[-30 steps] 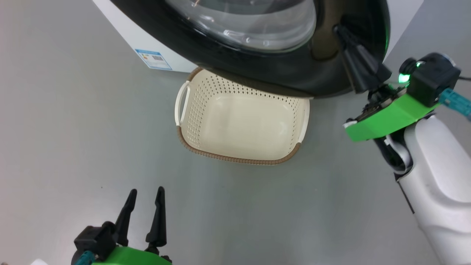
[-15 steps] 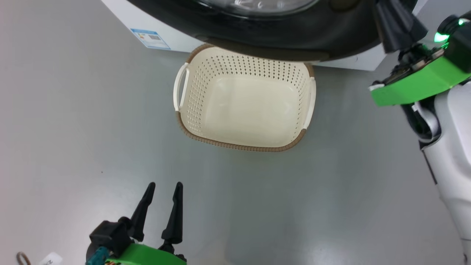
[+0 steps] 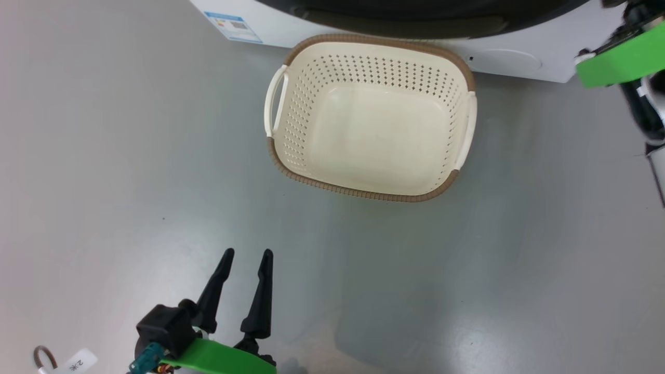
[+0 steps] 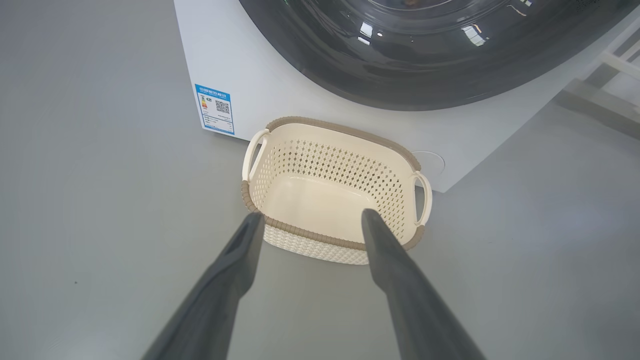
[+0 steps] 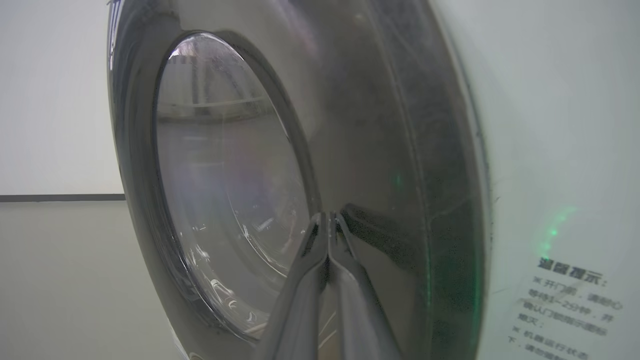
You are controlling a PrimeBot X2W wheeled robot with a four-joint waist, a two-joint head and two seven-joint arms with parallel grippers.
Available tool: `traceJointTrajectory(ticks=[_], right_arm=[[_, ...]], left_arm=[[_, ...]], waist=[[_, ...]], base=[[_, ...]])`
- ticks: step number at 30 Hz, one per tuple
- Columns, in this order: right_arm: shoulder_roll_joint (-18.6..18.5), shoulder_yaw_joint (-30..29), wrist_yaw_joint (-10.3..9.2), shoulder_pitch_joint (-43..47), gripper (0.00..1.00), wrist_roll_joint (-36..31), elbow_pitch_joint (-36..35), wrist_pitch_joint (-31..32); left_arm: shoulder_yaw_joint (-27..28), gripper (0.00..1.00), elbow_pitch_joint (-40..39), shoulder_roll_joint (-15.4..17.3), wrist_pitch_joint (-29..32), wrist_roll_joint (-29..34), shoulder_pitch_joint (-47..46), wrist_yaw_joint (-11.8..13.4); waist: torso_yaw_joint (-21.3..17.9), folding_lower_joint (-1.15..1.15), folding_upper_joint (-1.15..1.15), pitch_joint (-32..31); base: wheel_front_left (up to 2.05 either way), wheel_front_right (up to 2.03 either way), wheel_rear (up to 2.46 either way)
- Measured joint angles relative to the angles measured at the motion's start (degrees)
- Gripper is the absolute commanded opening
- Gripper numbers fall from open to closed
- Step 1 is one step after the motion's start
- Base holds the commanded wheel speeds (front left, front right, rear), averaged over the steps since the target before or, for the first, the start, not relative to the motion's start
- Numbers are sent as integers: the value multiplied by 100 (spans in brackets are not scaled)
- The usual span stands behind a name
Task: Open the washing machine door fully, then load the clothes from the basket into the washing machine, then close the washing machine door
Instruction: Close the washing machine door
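Washing machine door [image 5: 350,150]: looks flat against the white washing machine [image 4: 280,85]; whether it is latched is unclear.
Right gripper [image 5: 328,220]: pinched together, holding nothing, tips at the door's black rim straight ahead; the nearer arm.
Left gripper [image 3: 248,253]: spread wide, empty, well short of the basket [image 3: 374,196].
Basket: empty, on the floor just before the washer.
Writing: blue label [image 4: 216,109] with QR code; Chinese notice [image 5: 570,300], too blurred to read.
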Motion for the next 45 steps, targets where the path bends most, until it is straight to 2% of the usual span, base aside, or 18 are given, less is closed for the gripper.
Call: traceJointTrajectory(ticks=[10, 17, 20, 21, 23, 25, 27, 28, 37, 45], right_arm=[[-96, -238, 159, -335, 0, -203, 479, -51], [-32, -288, 142, -214, 0, -235, 475, -48], [-14, -372, 44, 24, 0, -163, 344, -48], [10, -397, 41, 127, 7, -133, 265, -48], [118, -427, 41, 390, 35, -116, 70, -48], [269, -427, 41, 733, 47, -111, -127, -48], [414, -460, 41, 1134, 91, -75, -302, -48], [485, -503, 41, 1344, 100, -65, -371, -47], [1016, -661, 41, 2982, 100, -77, -778, -42], [1245, -737, 41, 3939, 100, -82, -1069, -42]], left_arm=[[-155, 100, -63, -4, 0, -168, -23, 43], [-85, 100, -67, -4, 0, -194, -43, 33], [-3, 100, -9, -5, 0, -208, -63, -69], [64, 100, 4, -7, 0, -208, -90, -71], [205, 100, 41, -7, 0, -201, -135, -120], [339, 100, 68, -5, 0, -197, -136, -172], [442, 100, 129, -5, 0, -90, -133, -212], [485, 100, 155, -7, 0, -79, -131, -231], [970, 100, 453, -3, 0, 323, 165, -370], [1301, 100, 534, 1, 0, 565, 649, -461]], waist=[[216, 0, 0, 68], [104, 0, 0, -66], [23, 0, 0, -179], [-8, 0, 0, -225], [-85, 0, 0, -328], [-174, 0, 0, -447], [-269, 0, 0, -582], [-322, 0, 0, -657], [-905, -1, 0, -1403], [-1462, -1, 0, -1973]], base=[[0, 0, 0], [0, 0, 0], [0, 0, 0], [0, 0, 0], [0, 0, 0], [0, 0, 0], [0, 0, 0], [0, 0, 0], [0, 0, 0], [0, 0, 0]])
